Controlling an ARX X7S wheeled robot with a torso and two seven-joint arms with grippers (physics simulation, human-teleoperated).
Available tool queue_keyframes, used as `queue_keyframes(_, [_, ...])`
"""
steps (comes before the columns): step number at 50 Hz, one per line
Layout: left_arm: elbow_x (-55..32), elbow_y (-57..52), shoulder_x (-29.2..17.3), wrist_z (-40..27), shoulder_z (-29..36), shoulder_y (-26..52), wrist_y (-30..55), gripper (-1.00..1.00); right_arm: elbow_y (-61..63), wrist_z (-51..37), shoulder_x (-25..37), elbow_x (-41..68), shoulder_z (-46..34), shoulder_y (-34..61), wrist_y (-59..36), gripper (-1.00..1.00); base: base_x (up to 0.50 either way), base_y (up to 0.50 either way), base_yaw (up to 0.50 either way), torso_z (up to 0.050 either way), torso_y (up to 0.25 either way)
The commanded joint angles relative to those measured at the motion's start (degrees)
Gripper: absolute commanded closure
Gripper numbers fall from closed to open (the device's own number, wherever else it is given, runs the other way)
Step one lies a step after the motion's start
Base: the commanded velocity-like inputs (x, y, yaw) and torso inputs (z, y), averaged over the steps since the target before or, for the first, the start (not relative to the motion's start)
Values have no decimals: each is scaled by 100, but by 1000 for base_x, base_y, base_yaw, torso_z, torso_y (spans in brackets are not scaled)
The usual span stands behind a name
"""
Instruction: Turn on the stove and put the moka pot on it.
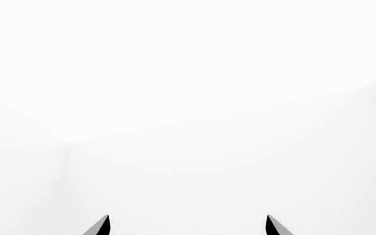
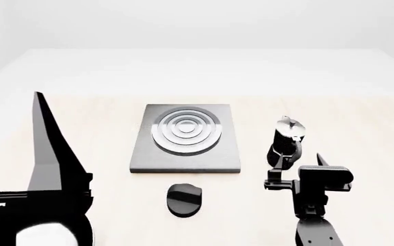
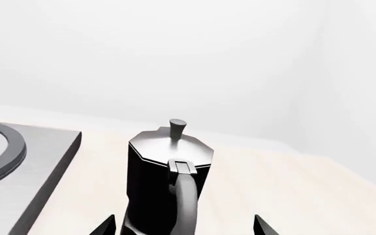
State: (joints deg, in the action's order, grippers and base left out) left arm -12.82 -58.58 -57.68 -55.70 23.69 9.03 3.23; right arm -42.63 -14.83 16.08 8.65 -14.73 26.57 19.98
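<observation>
Right gripper [image 3: 184, 226]: jaws spread wide, tips either side of moka pot handle, grasping nothing; contact not clear. Moka pot [image 2: 287, 139]: black faceted body, silvery lid with knob, handle toward gripper, upright on table [image 2: 361, 133], just right of stove. Stove [image 2: 185, 137]: grey square plate, concentric rings; black knob [image 2: 183, 199] near side. Left gripper [image 1: 188, 225]: jaws wide apart, empty, raised at left.
</observation>
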Motion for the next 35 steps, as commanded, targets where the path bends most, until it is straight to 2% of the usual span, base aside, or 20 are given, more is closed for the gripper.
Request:
queue_keyframes(1, [-30,8,-15,-19,40,34,4,-100,-102,20,-13,27,-13,89,-62,-100,0,0,0,0,0])
queue_keyframes(3, [-49,0,-31,-33,24,32,-5,-100,-16,18,0,43,-11,74,-126,-100,0,0,0,0,0])
queue_keyframes(5, [-55,6,-31,-27,33,42,-7,-100,-683,65,-109,4,-13,210,374,-100,0,0,0,0,0])
queue_keyframes(10, [-66,39,-36,-35,49,54,-39,-100,-279,36,-34,66,3,168,-3,-100,0,0,0,0,0])
queue_keyframes(12, [-68,47,-31,-33,68,71,-49,-100,-1037,89,-156,15,-3,341,554,-100,0,0,0,0,0])
queue_keyframes(14, [-70,51,-22,-22,91,96,-35,-100,-396,45,-51,78,8,217,54,-100,0,0,0,0,0])
queue_keyframes(17, [-75,76,-26,-32,101,93,-66,-100,-444,50,-50,100,21,259,36,-100,0,0,0,0,0])
queue_keyframes(20, [-103,52,-51,-49,89,106,-55,-100,-1411,169,-207,92,41,492,711,-100,0,0,0,0,0])
queue_keyframes(22, [-104,46,-64,-57,99,114,-50,-100,-823,117,-104,135,43,386,248,-100,0,0,0,0,0])
queue_keyframes(25, [-97,25,-66,-66,125,131,-25,-100,-531,82,-66,171,51,296,49,-100,0,0,0,0,0])
queue_keyframes(30, [-85,66,-73,-79,151,113,-85,-100,-577,103,-98,185,42,305,85,-100,0,0,0,0,0])
queue_keyframes(31, [-70,82,-73,-79,161,102,-103,-100,-986,143,-171,153,34,390,395,-100,0,0,0,0,0])
queue_keyframes(35, [-74,99,-99,-105,155,64,-158,-100,-811,130,-153,167,23,385,215,-100,0,0,0,0,0])
